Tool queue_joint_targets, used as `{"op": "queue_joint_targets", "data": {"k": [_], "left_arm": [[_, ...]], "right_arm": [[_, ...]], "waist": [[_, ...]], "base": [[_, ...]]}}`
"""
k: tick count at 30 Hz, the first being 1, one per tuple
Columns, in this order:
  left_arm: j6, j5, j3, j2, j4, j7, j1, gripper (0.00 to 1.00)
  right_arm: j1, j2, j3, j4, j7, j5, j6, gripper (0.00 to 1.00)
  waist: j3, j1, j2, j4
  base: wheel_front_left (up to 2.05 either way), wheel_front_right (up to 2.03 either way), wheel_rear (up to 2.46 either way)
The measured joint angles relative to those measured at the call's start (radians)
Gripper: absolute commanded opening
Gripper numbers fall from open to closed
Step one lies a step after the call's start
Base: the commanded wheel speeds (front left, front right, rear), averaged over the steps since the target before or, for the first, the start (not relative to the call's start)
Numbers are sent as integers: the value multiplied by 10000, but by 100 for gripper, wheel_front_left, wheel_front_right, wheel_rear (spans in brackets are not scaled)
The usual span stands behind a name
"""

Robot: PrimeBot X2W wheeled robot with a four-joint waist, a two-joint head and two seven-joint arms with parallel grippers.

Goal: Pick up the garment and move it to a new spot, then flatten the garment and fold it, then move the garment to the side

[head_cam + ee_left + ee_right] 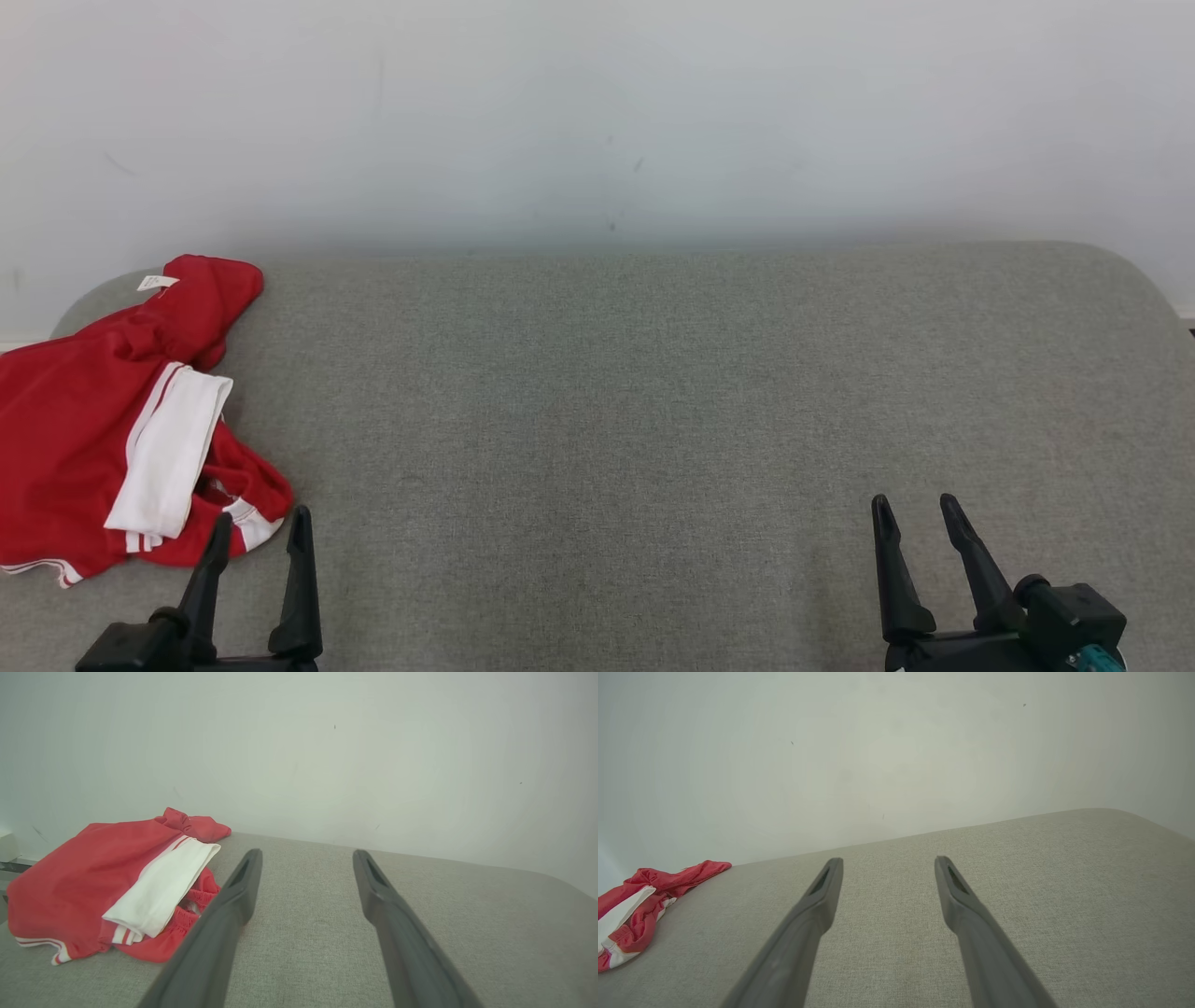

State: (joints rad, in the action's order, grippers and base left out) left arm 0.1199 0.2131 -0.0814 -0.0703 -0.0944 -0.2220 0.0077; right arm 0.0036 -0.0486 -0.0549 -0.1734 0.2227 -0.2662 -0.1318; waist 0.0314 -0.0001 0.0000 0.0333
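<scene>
Left gripper (261, 516): at the near left of the scene, fingers pointing away toward the wall, jaws spread wide and released, nothing between them.
Left gripper and cloth: its left finger (211, 558) overlaps the near right edge of the garment in the head view; whether it touches the cloth cannot be told.
Right gripper (913, 502): at the near right, well apart from the garment, jaws spread wide, released and empty, over bare fabric.
Garment (75, 420): red with thin white stripes, lying crumpled at the left edge of the padded surface, just beyond and left of the left gripper; part of it runs past the left border of the head view.
White panel (173, 448): a broad white band folded over the top of the red cloth, running from near to far along its right side.
Tag (157, 282): a small white label at the far end of the garment.
Padded surface (597, 392): grey woven fabric with rounded far corners, bare from the garment across to the right side.
Wall (597, 112): plain white, rising directly behind the far edge of the surface.
</scene>
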Motion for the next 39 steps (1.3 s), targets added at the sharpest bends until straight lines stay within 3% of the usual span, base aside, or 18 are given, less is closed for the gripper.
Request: {"op": "queue_joint_targets", "data": {"k": [14, 39], "left_arm": [[48, -537, 111, -38, -207, -259, 157, 100], [-56, -721, 144, -332, 301, -153, 519, 100]], "right_arm": [[10, -2, 25, -123, 245, 700, 0, 100], [766, -6, 458, 1298, -512, 993, 0, 100]], "waist": [[117, 0, 0, 33], [179, 0, 0, 89]], "base": [[0, 0, 0], [0, 0, 0]]}}
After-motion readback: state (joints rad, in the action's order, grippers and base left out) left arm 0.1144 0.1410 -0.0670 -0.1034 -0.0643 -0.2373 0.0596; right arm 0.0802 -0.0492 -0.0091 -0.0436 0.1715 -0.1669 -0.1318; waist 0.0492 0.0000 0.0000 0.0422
